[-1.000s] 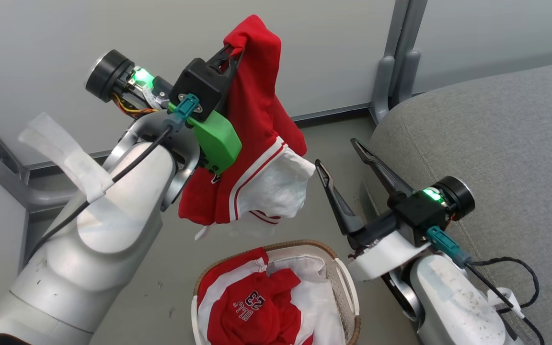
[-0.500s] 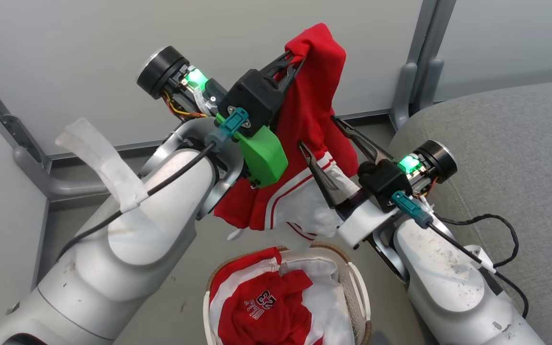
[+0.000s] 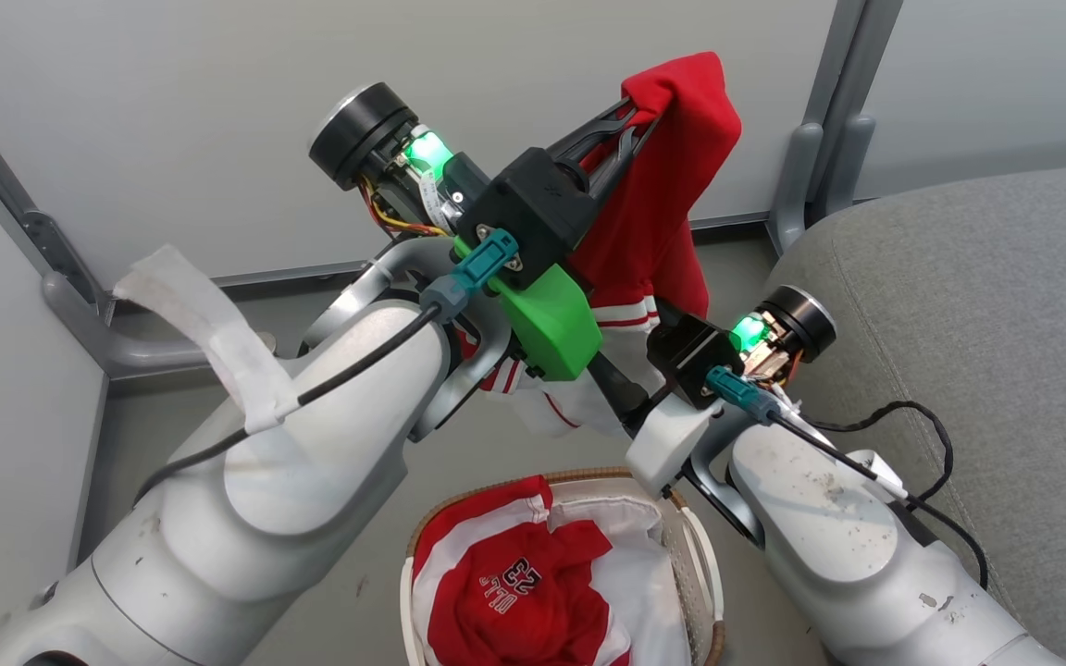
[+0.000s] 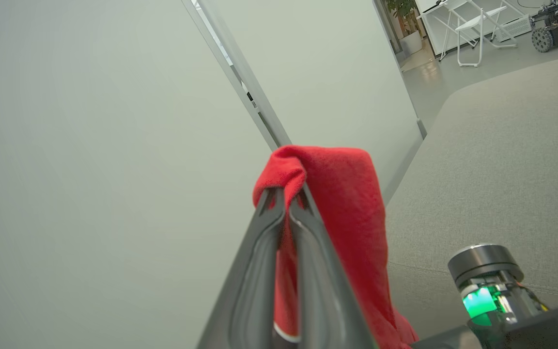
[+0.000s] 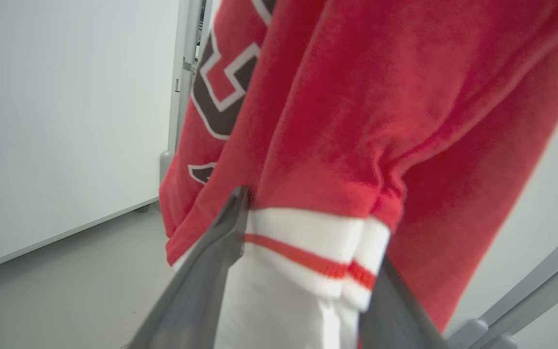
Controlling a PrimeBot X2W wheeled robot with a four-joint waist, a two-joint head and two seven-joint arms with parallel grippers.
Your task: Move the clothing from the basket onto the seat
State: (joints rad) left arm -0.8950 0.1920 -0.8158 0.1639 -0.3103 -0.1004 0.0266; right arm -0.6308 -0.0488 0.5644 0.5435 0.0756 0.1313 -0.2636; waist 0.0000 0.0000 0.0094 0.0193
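Red garment [image 3: 676, 185] pinched in left gripper [image 4: 285, 194], held clear of basket [image 3: 579, 475]; my right gripper [image 5: 310, 232] straddles its white hem, jaws apart, likely steadying it toward seat [image 3: 959, 277]

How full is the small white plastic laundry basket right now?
Not empty: the white plastic basket with a brown woven rim holds a crumpled red-and-white garment printed 23.

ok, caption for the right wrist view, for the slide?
Right gripper, jaws open, straddling the striped white hem of the hanging red garment.
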